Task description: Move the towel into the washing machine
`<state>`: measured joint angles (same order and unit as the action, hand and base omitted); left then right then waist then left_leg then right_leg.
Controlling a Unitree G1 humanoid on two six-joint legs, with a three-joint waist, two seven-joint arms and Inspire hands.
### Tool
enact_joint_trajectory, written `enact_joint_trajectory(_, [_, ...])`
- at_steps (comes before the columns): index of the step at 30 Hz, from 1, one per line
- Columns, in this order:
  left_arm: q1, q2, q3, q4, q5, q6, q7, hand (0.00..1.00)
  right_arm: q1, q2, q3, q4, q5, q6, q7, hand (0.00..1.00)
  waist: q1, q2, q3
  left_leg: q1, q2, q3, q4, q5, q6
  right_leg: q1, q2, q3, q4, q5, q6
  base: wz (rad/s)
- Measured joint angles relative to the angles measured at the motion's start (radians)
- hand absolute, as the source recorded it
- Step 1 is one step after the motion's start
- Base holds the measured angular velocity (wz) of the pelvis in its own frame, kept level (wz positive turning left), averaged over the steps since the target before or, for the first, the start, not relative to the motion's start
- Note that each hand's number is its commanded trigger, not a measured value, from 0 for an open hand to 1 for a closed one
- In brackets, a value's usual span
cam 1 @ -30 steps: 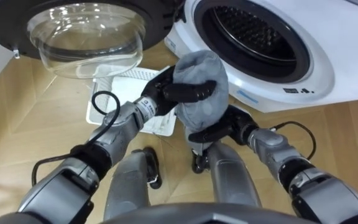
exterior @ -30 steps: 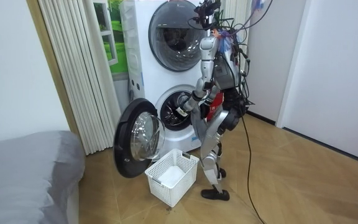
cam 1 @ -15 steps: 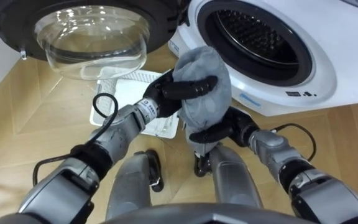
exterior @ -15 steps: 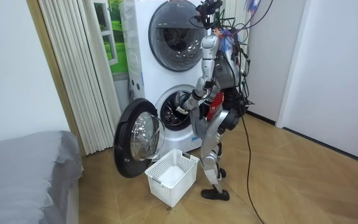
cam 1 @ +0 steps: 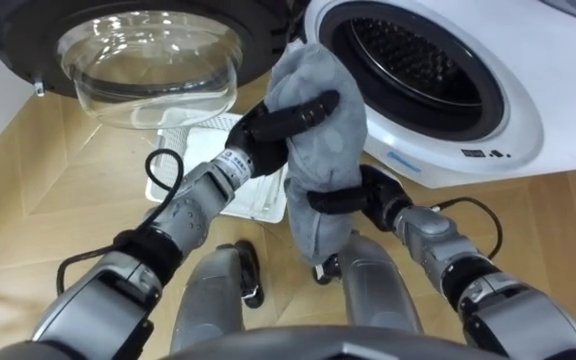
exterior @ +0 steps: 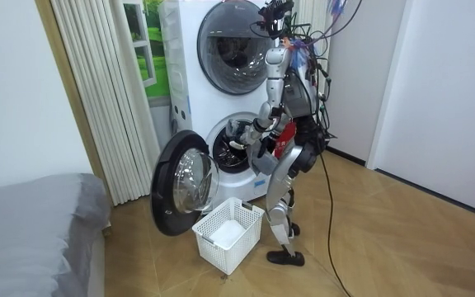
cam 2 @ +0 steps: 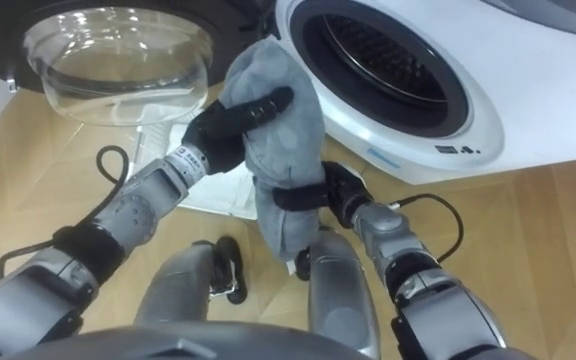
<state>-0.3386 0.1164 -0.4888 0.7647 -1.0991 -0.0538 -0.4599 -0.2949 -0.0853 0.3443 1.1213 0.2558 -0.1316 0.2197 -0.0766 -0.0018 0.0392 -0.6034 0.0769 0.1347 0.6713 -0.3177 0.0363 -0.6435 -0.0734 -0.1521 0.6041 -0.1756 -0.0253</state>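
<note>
**The grey towel has come up since a second ago and now hangs longer, just before the open washer.**

The towel [cam 1: 333, 150] is held in the air at upper centre, its top next to the left rim of the drum [cam 1: 408, 55] and its tail hanging down. The left hand [cam 1: 263, 130] has its fingers curled over the towel's top, and the right hand [cam 1: 368, 190] is wrapped round its middle. The front-loading washing machine [cam 1: 508, 100] fills the upper right, with the drum's dark perforated wall in sight. Its round glass door [cam 1: 148, 55] is swung open at upper left. Below lies a wood parquet floor [cam 1: 38, 180]. The robot stands on it facing the machine, with a white laundry basket [exterior: 214, 252] just beside its feet. Something pale lies in the basket's bottom. A second machine [exterior: 225, 37] is stacked above the washer, a pleated curtain [exterior: 105, 99] hangs to the left and a grey bed [exterior: 31, 223] sits at lower left.
</note>
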Motion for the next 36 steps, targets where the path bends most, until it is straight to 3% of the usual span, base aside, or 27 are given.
enact_joint_trajectory(6, [0.012, -0.017, 0.045, 0.001, -0.001, 0.000, 0.000, 0.00, 0.016, 0.000, -0.024, 0.000, 0.016, 0.002, -0.018, 1.00, 0.011, 0.001, 0.0005, 0.006, 0.000, 0.000, -0.005, 0.001, -0.001, 0.007, 0.005, -0.004, -0.015, 0.000, -0.001, 0.00])
enact_joint_trajectory(12, [0.071, -0.006, 0.121, 0.005, 0.048, -0.006, 0.028, 0.00, 0.061, -0.027, -0.054, 0.011, 0.016, 0.029, -0.054, 1.00, 0.085, 0.017, 0.0053, 0.012, -0.001, -0.003, -0.033, 0.007, -0.010, 0.013, 0.008, -0.015, -0.033, 0.003, -0.006, 0.00])
enact_joint_trajectory(15, [0.106, 0.000, 0.184, 0.077, 0.230, -0.029, 0.109, 0.00, 0.053, -0.041, -0.084, 0.048, 0.030, 0.048, -0.075, 1.00, 0.119, 0.020, 0.0061, 0.017, -0.007, 0.000, -0.053, 0.012, -0.013, 0.009, 0.001, -0.019, -0.032, -0.001, -0.009, 0.02])
enact_joint_trajectory(16, [0.116, 0.010, 0.203, 0.111, 0.337, -0.035, 0.147, 0.00, 0.052, -0.045, -0.096, 0.053, 0.058, 0.059, -0.078, 1.00, 0.126, 0.019, 0.0062, 0.020, -0.013, -0.001, -0.061, 0.015, -0.014, 0.010, -0.004, -0.023, -0.029, -0.007, -0.010, 0.18])
enact_joint_trajectory(20, [0.187, 0.038, 0.217, 0.190, 0.643, -0.032, 0.282, 0.00, 0.032, -0.075, -0.136, 0.087, 0.192, 0.095, -0.080, 1.00, 0.140, 0.020, 0.0060, 0.020, -0.022, -0.003, -0.076, 0.023, -0.011, 0.010, -0.014, -0.031, -0.034, -0.010, -0.007, 0.11])
enact_joint_trajectory(24, [0.222, 0.041, 0.218, 0.204, 0.748, -0.027, 0.365, 0.00, 0.016, -0.112, -0.152, 0.108, 0.320, 0.113, -0.090, 1.00, 0.140, 0.019, 0.0064, 0.019, -0.034, -0.004, -0.081, 0.029, -0.004, 0.008, -0.030, -0.037, -0.029, -0.014, -0.002, 0.08])
enact_joint_trajectory(28, [0.222, 0.050, 0.231, 0.249, 0.831, -0.028, 0.422, 0.00, -0.023, -0.115, -0.205, 0.167, 0.407, 0.123, -0.118, 1.00, 0.141, 0.014, 0.0094, 0.017, -0.039, -0.007, -0.073, 0.030, -0.002, 0.008, -0.035, -0.039, -0.019, -0.015, 0.000, 0.05])
enact_joint_trajectory(36, [0.244, 0.060, 0.264, 0.257, 0.872, -0.027, 0.483, 0.00, -0.039, -0.153, -0.233, 0.182, 0.551, 0.148, -0.117, 1.00, 0.145, 0.011, 0.0099, -0.020, -0.054, -0.020, -0.066, 0.035, 0.002, -0.031, -0.053, -0.045, 0.005, -0.021, 0.001, 0.06])
